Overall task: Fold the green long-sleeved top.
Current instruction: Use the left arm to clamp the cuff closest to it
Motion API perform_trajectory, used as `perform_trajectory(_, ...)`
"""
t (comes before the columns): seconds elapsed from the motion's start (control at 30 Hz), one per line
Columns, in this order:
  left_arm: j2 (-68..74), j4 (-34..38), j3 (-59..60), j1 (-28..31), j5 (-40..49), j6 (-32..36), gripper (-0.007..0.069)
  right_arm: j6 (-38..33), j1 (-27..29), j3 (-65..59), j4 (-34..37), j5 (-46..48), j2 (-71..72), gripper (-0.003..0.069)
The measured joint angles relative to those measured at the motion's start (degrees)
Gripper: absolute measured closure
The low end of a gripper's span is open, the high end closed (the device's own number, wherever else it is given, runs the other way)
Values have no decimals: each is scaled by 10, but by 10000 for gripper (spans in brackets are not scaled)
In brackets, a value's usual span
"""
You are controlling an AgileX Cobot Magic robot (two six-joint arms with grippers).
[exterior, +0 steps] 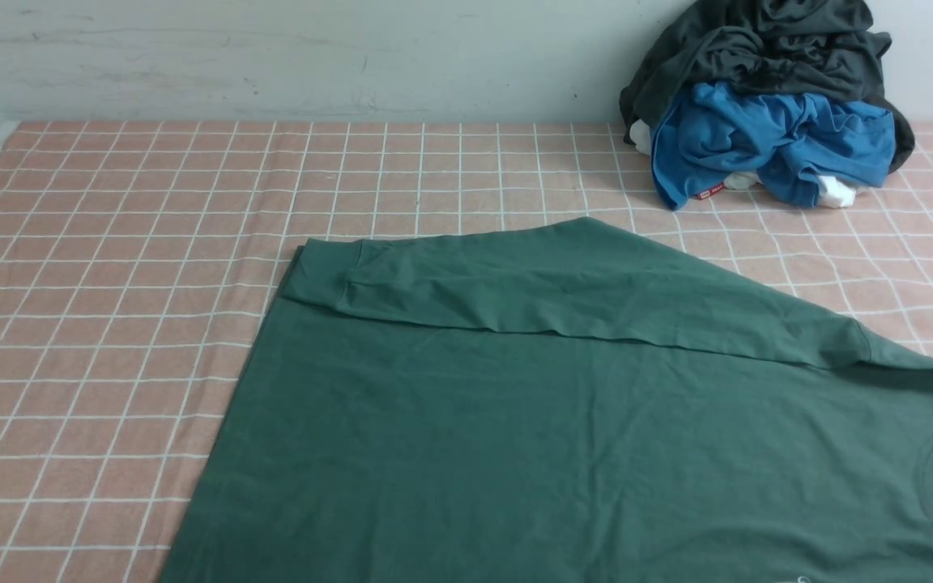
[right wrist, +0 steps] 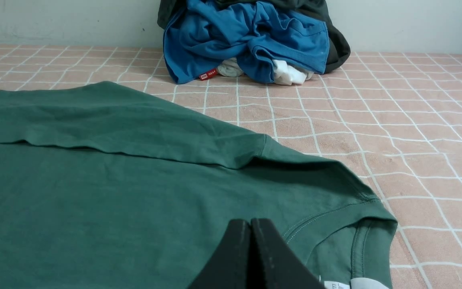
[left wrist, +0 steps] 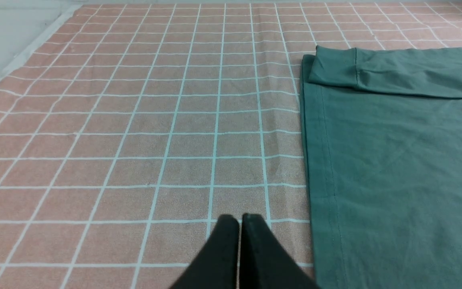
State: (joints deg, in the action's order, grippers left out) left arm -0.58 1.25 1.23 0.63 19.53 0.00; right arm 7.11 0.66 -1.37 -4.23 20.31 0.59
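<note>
The green long-sleeved top (exterior: 564, 437) lies flat on the checked cloth, its hem to the left and its neck to the right. The far sleeve (exterior: 564, 283) is folded across the body, its cuff at the far left corner. My left gripper (left wrist: 240, 218) is shut and empty, above bare cloth just left of the top's hem (left wrist: 315, 168). My right gripper (right wrist: 250, 222) is shut and empty, above the top's body (right wrist: 94, 200) close to the ribbed neck (right wrist: 359, 241). Only the tip of my left gripper shows in the front view.
A pile with a dark grey garment (exterior: 766, 48) over a bright blue garment (exterior: 766, 142) sits at the back right against the wall; it also shows in the right wrist view (right wrist: 247, 40). The pink checked cloth (exterior: 110, 283) covers the table.
</note>
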Motion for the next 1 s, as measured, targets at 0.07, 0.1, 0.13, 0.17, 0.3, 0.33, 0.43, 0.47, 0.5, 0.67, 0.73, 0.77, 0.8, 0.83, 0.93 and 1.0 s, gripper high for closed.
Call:
perform_trajectory(0.07,0,9,0,0,0,0,627,0,0,0,7,0,0,673)
perform_trajectory(0.1,0,16,0,0,0,0,627,0,0,0,8,0,0,673)
perform_trajectory(0.13,0,22,0,0,0,0,627,0,0,0,8,0,0,673)
perform_trajectory(0.17,0,30,0,0,0,0,627,1,0,0,9,0,0,673)
perform_trajectory(0.3,0,62,0,0,0,0,627,2,0,0,10,0,0,674)
perform_trajectory(0.33,0,78,1,0,0,0,627,2,0,0,10,0,0,674)
perform_trajectory(0.43,0,129,1,0,0,-12,627,3,0,0,22,0,0,674)
perform_trajectory(0.47,0,145,2,0,0,-18,627,4,0,0,32,0,0,674)
perform_trajectory(0.5,0,185,3,0,1,-32,627,5,0,0,49,0,0,674)
perform_trajectory(0.67,0,409,4,0,4,-105,627,31,0,-1,203,-6,0,674)
perform_trajectory(0.73,0,482,4,0,4,-119,627,51,0,-1,276,-8,0,674)
perform_trajectory(0.77,0,506,4,0,3,-121,627,61,0,-1,324,-10,0,674)
perform_trajectory(0.8,0,530,4,0,3,-121,627,75,0,-1,375,-11,0,674)
perform_trajectory(0.83,0,537,4,0,1,-121,627,83,0,-1,414,-11,0,674)
perform_trajectory(0.93,0,552,4,0,0,-121,627,91,0,-1,514,-18,0,674)
perform_trajectory(1.0,0,556,4,0,0,-121,627,82,0,-1,573,-22,0,674)
